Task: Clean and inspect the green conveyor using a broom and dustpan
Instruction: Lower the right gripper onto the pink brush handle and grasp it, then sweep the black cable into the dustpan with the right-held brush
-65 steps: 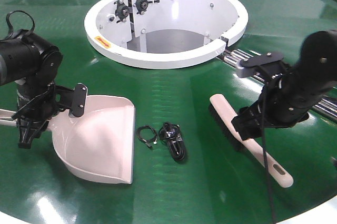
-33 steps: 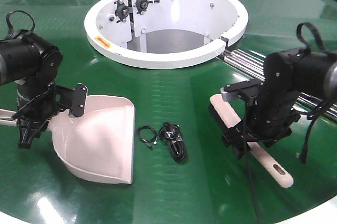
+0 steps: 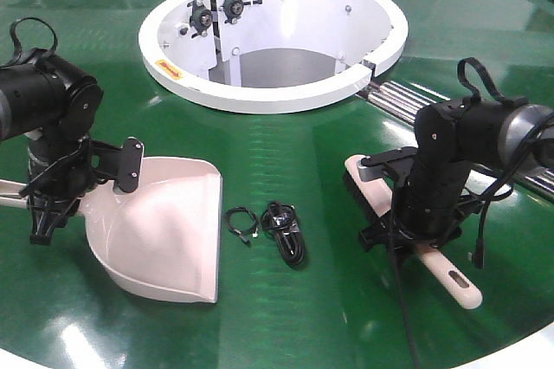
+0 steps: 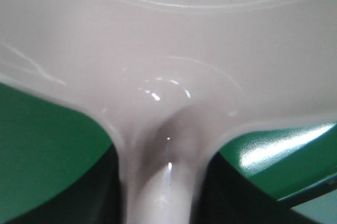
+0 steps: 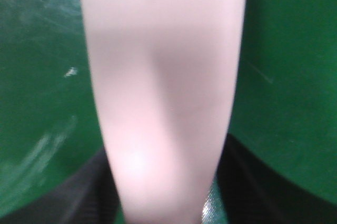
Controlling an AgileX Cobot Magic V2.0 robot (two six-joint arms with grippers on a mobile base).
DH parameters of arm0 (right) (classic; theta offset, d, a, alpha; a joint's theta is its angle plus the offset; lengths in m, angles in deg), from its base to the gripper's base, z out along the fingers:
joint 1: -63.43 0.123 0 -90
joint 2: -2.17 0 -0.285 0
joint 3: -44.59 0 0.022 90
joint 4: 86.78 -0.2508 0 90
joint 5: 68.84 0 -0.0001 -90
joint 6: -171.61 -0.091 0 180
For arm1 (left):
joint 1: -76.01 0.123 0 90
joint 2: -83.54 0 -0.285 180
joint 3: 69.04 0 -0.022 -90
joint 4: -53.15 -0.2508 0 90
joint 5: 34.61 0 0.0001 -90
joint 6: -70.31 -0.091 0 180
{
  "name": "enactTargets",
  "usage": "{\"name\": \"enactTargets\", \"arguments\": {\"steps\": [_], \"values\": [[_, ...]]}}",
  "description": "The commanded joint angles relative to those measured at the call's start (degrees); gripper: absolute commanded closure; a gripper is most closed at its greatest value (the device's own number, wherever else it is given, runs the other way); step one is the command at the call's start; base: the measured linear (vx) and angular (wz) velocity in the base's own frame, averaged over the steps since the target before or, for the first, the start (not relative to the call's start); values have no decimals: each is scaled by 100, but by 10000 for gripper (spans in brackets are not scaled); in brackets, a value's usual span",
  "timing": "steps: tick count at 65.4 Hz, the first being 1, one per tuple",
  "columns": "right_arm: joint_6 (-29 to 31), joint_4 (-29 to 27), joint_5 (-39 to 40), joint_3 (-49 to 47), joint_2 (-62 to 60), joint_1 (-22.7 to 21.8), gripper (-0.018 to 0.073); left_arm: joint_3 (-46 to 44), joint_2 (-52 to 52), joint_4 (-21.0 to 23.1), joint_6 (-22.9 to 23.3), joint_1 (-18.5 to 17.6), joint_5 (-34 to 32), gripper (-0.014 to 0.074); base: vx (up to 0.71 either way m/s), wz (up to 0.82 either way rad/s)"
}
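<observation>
Left arm (image 3: pixel 52 118): stands at the far left, bent down over the rear of the dustpan.
Left jaws: closed on the dustpan handle, judging by the left wrist view, with dark jaw parts tight against both sides of the pale stem; nothing else held.
Dustpan (image 3: pixel 164 230): sits left of centre on the green conveyor (image 3: pixel 286 152), mouth facing right and near; cannot tell whether the lip touches the belt or hangs just above it; nothing visible inside.
Debris: lies just right of the dustpan lip and apart from it, namely a small black wire loop (image 3: pixel 241 223) and, beside it, a black cable bundle (image 3: pixel 284 232); both between dustpan and broom, not yet swept.
Hub and rails: white ring hub (image 3: pixel 173 74) at far centre; silver rails (image 3: pixel 407 96) leading off to the right behind the right arm.
Broom (image 3: pixel 446 272): lies flat on the belt at right, bristle head pointing far-left, slotted handle end pointing near-right.
Right arm (image 3: pixel 459 139): bends down over the middle of the broom.
Right jaws: straddle the broom handle, dark parts at both sides in the right wrist view; cannot tell whether clamped or merely around it.
Progress: early. Done: dustpan in hand and set beside the debris; right arm at the broom. Left: securing and lifting the broom, sweeping loop and bundle leftwards into the pan, carrying them off, checking the belt.
</observation>
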Motion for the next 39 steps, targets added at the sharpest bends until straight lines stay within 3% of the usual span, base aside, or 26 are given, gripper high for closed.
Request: {"name": "enactTargets", "arguments": {"steps": [1, 13, 28, 39], "values": [[-14, 59, 10, -149, -272, -2, 340, -165, 275, -98, 55, -29, 210, 603, 0, 0], [-9, 1, -58, -149, -422, -2, 574, -165, 275, -98, 55, -29, 205, 603, 0, 0], [-36, -221, -349, -149, -609, 5, 567, -165, 275, -98, 55, -29, 205, 603, 0, 0], [-351, -690, -514, -149, -733, 5, 564, -165, 275, -98, 55, -29, 205, 603, 0, 0]]}}
